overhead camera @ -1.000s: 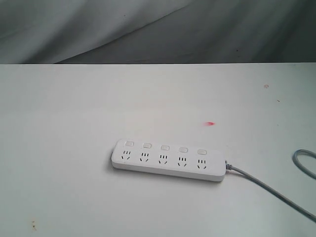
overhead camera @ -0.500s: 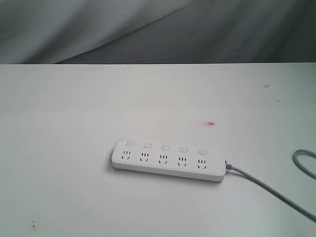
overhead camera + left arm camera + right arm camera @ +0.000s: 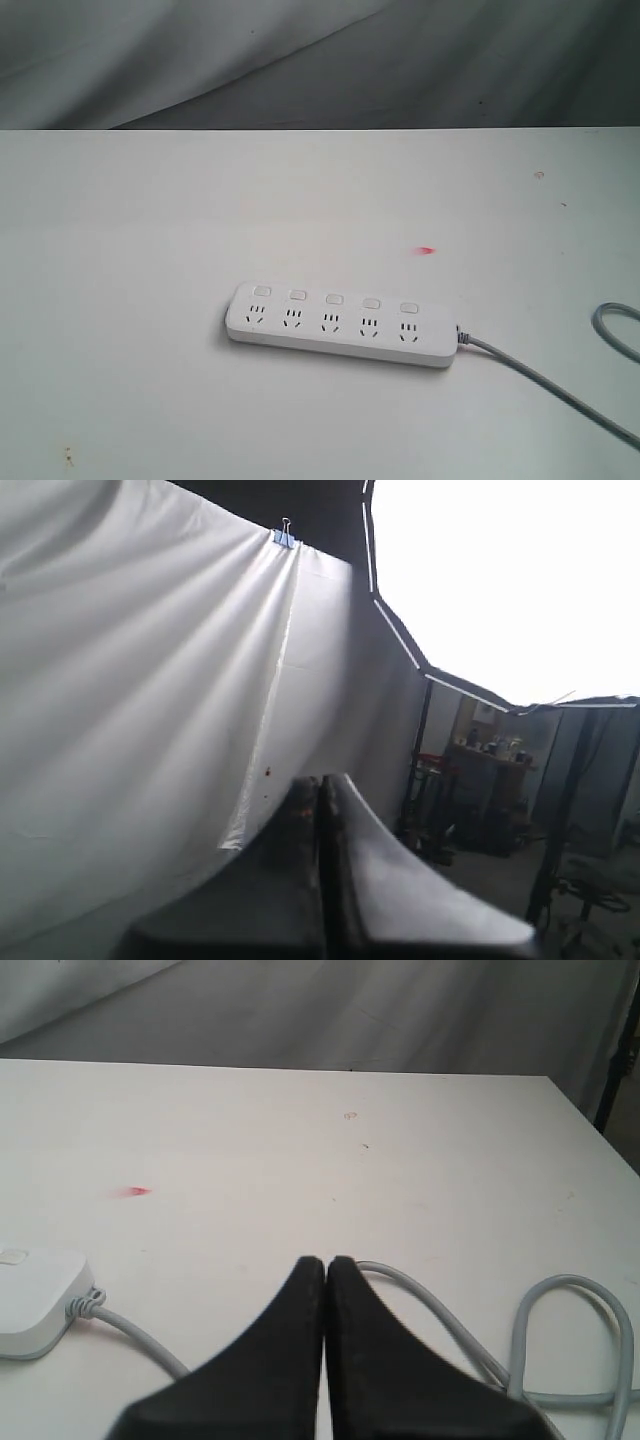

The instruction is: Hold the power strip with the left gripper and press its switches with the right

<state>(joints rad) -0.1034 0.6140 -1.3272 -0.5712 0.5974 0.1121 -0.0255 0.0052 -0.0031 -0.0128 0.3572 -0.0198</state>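
The white power strip (image 3: 338,326) lies flat on the white table (image 3: 150,250), its row of switches (image 3: 334,299) along the far edge above the sockets, its grey cord (image 3: 560,395) running off to the right. No arm shows in the exterior view. In the left wrist view my left gripper (image 3: 322,780) is shut with nothing in it and faces a white curtain, away from the strip. My right gripper (image 3: 326,1260) is shut and empty above the table; the strip's end (image 3: 35,1300) and the looped cord (image 3: 560,1310) lie near it.
A small red mark (image 3: 426,250) sits on the table behind the strip. A grey-white curtain (image 3: 300,60) hangs beyond the table's far edge. The cord loops at the right table edge (image 3: 615,320). Room clutter (image 3: 490,800) shows past the curtain in the left wrist view.
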